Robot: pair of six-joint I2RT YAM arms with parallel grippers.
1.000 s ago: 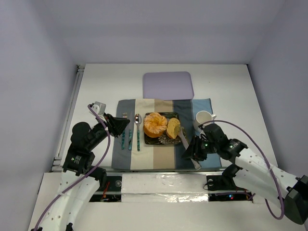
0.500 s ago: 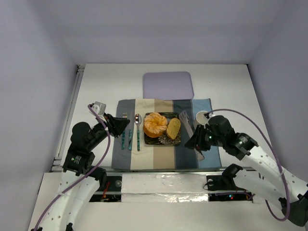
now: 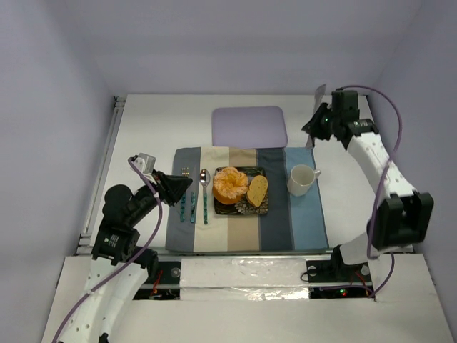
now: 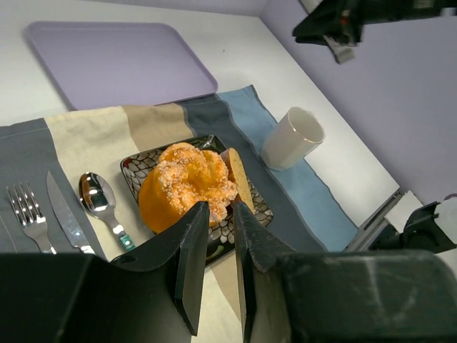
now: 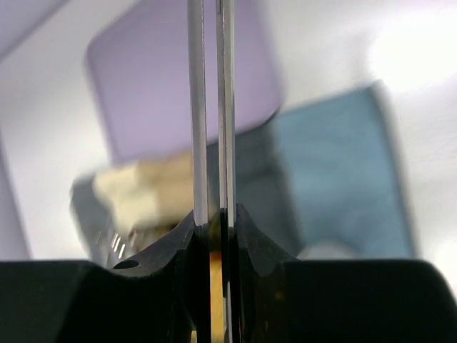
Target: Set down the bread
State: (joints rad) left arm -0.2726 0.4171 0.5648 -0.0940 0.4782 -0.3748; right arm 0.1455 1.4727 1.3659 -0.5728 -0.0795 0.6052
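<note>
Bread [image 3: 257,190] lies on the plate [image 3: 241,209], long axis near-far, just right of the nearer left jaws, narrow and empty. The right jaws, pinching tongs [image 5: 198,107], hang far right, nearly shut.

The bread [image 3: 258,190] is golden-yellow with a brown crust; the plate [image 3: 243,209] is dark with a pale pattern. The placemat [image 3: 300,221] has grey, cream, tan and blue stripes; the tongs [image 5: 198,107] are silver.
</note>
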